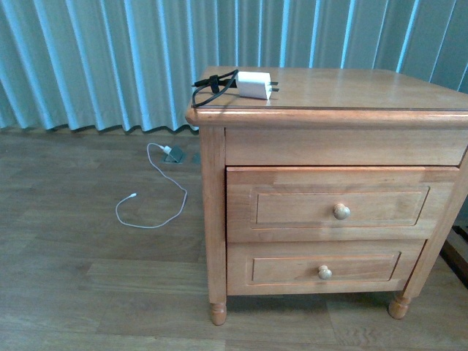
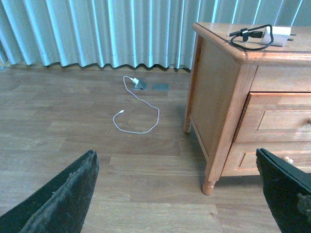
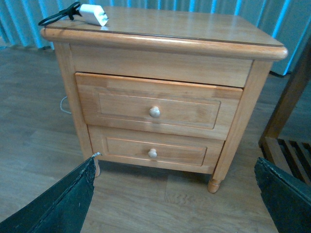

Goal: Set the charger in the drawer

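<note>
While both arms hang back from the nightstand [image 1: 213, 219], the charger [image 1: 254, 85] lies on its top, close to the front-left corner. The room has a grey-brown plank floor [image 1: 73, 278] and a pale blue-green pleated curtain [image 1: 110, 58] behind. A thin white cable [image 1: 157, 208] curls on the floor to the left of the stand.

Only the left wrist view shows the stand's plain left side panel; a small grey plate [image 2: 160, 87] is in the floor beside the cable's plug. Only the right wrist view shows a second wooden piece with slats [image 3: 286, 145] past the stand's right leg.

Below the top, the drawer [image 1: 329, 205] has a recessed panel and a round pale knob [image 1: 341, 211]. Its front stands slightly forward of the frame, and its inside is hidden. A shorter drawer [image 1: 322, 267] sits under it.

A white block makes up the charger, with metal prongs pointing toward the top's right edge. Its black cord [image 1: 216, 84] is bundled in a loop by the left edge.

Spread wide with nothing between the fingers are the left gripper [image 2: 175, 160] and the right gripper [image 3: 175, 162].
</note>
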You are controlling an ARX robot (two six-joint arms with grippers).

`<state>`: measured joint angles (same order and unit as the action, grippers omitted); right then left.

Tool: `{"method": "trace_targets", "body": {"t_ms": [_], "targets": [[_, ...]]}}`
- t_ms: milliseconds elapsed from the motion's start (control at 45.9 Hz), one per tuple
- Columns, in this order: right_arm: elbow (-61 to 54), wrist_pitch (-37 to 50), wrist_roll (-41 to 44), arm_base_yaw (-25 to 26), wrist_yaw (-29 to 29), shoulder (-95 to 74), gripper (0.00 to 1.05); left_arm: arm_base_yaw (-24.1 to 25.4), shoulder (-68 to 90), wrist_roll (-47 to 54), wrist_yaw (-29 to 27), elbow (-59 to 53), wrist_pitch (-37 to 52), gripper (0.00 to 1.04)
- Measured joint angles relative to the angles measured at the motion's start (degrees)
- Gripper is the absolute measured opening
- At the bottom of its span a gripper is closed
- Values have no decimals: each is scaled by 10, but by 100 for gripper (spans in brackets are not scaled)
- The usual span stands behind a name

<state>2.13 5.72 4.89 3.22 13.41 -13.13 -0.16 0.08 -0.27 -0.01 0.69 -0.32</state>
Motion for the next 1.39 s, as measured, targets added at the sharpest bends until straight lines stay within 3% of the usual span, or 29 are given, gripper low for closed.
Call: {"method": "trace_targets", "body": {"t_ms": [240, 610, 763, 937, 1046, 1394], "targets": [[99, 264, 80, -77, -37, -388, 96, 0, 0, 0, 0, 0, 0, 99], [276, 486, 125, -149, -107, -804, 96, 0, 0, 0, 0, 0, 0, 99], [352, 549, 143, -155, -122, -953, 96, 0, 0, 0, 0, 0, 0, 99], [435, 609, 138, -150, -186, -1095, 96, 0, 0, 0, 0, 0, 0, 99], [485, 614, 126, -144, -218, -1157, 96, 0, 0, 0, 0, 0, 0, 99], [575, 605, 105, -146, -231, -1247, 96, 0, 0, 0, 0, 0, 0, 99]]}}
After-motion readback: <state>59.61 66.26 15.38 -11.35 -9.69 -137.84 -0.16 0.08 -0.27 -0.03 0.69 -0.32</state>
